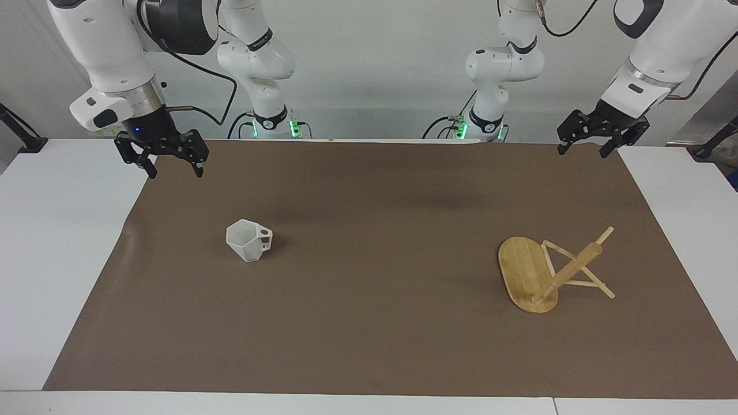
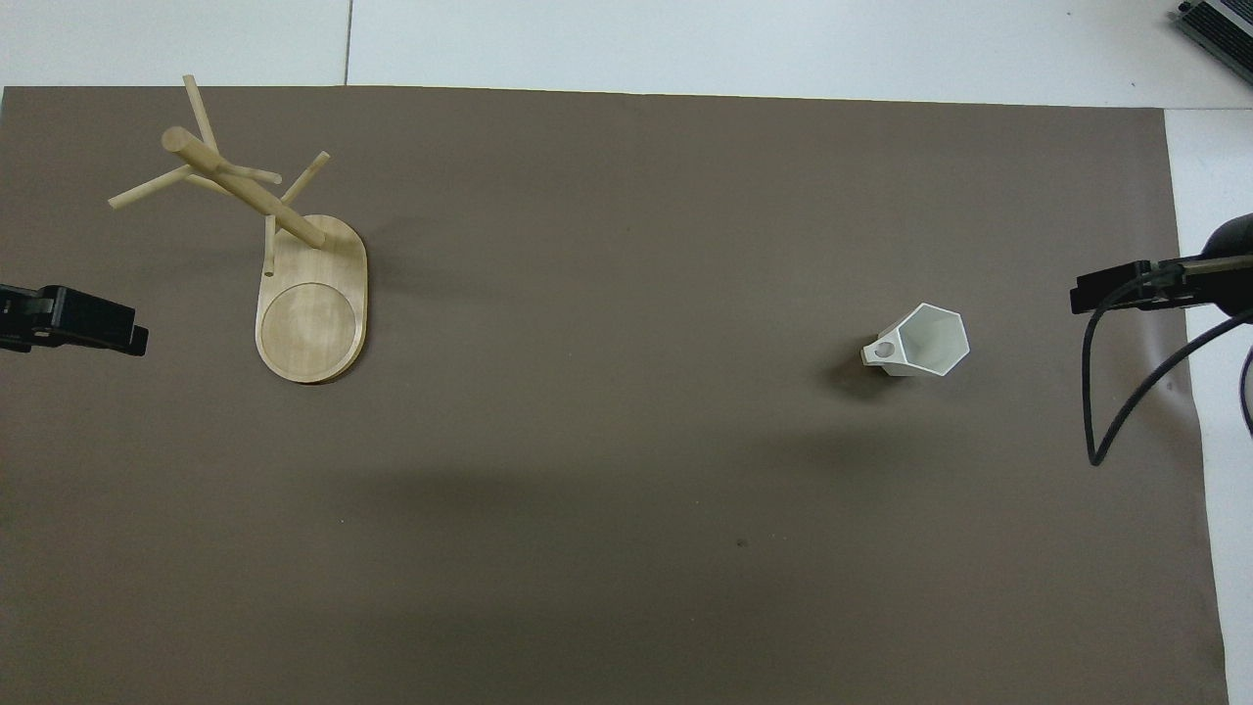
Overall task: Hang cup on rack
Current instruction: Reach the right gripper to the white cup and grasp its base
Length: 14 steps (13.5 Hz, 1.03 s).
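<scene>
Cup, rack: one each

One small matte white faceted mug is sitting on the table. One light bamboo mug tree with a flat oval base is standing there too, showing one thick round central post and several thin peg sticks crossing it; their exact number is hard to tell. One brown paper mat is covering one white table. Two white robot arms are showing, each carrying one black two-finger gripper: the right gripper and the left gripper.
</scene>
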Each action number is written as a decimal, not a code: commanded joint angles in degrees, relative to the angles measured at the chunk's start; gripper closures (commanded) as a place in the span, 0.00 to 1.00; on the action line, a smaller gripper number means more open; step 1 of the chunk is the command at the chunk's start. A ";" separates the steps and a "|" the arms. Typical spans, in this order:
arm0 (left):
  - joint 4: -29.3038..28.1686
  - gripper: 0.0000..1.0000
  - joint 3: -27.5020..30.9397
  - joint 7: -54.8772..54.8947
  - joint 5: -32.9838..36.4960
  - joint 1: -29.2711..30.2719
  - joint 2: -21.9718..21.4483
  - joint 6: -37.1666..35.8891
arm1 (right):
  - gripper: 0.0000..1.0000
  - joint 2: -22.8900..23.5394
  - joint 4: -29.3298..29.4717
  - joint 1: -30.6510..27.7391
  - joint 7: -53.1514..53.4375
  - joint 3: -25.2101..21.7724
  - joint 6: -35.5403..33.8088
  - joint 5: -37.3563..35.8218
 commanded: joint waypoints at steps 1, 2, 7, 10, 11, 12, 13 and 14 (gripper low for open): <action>-0.58 0.00 -0.53 -0.24 1.05 0.58 -0.91 -0.62 | 0.00 -1.65 -6.72 -0.49 -0.82 0.19 6.24 -0.03; -0.58 0.00 -0.53 -0.24 1.05 0.66 -0.91 -0.62 | 0.00 -1.47 -8.74 -0.49 -0.82 0.19 8.88 -0.03; -0.58 0.00 -0.53 -0.24 1.05 0.58 -0.91 -0.62 | 0.00 3.52 -17.63 -0.49 -1.26 0.19 20.84 0.06; -0.58 0.00 -0.53 -0.24 1.05 0.58 -0.91 -0.62 | 0.00 7.04 -18.52 -0.40 -1.00 0.19 26.38 0.06; -0.58 0.00 -0.53 -0.24 1.05 0.58 -0.91 -0.62 | 0.00 7.32 -19.39 -0.32 -0.73 0.27 28.57 0.06; -0.58 0.00 -0.53 -0.24 1.05 0.58 -0.91 -0.62 | 0.00 7.32 -20.18 -0.23 -0.64 0.36 30.16 0.06; -0.58 0.00 -0.53 -0.24 1.05 0.58 -0.91 -0.62 | 0.00 7.58 -20.71 -0.23 -0.56 0.36 30.87 0.06; -0.58 0.00 -0.53 -0.24 1.05 0.58 -0.91 -0.62 | 0.00 7.85 -20.98 -0.23 -0.56 0.45 31.06 0.06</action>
